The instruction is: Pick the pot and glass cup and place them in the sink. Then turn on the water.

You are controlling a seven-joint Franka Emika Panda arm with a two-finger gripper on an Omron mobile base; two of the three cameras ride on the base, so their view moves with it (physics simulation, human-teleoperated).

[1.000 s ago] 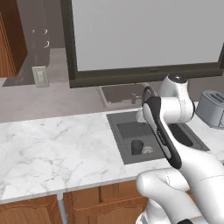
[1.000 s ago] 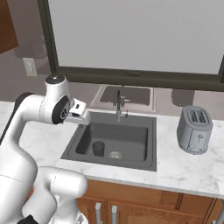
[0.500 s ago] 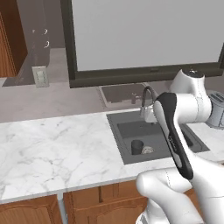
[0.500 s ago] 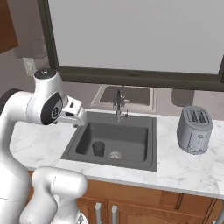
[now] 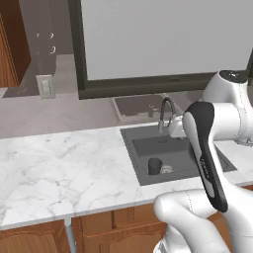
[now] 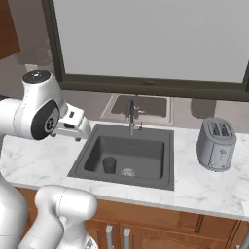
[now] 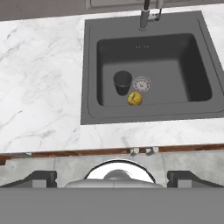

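Looked down on a dark grey sink (image 7: 89, 65), a rectangular recessed basin set in a white marble counter (image 7: 39, 83). Held a small dark glass cup (image 7: 122, 82), upright on the basin floor toward its left side. Showed a round drain (image 7: 141, 83) just beside the cup, and a small yellow-orange round item (image 7: 134, 99) just below both, close to the cup's base. Carried a dark faucet (image 7: 148, 15) at the back edge. Ran a brown cabinet edge (image 7: 78, 153) under the counter's near lip. Stood wide apart at the bottom, two dark finger tips (image 7: 41, 178).
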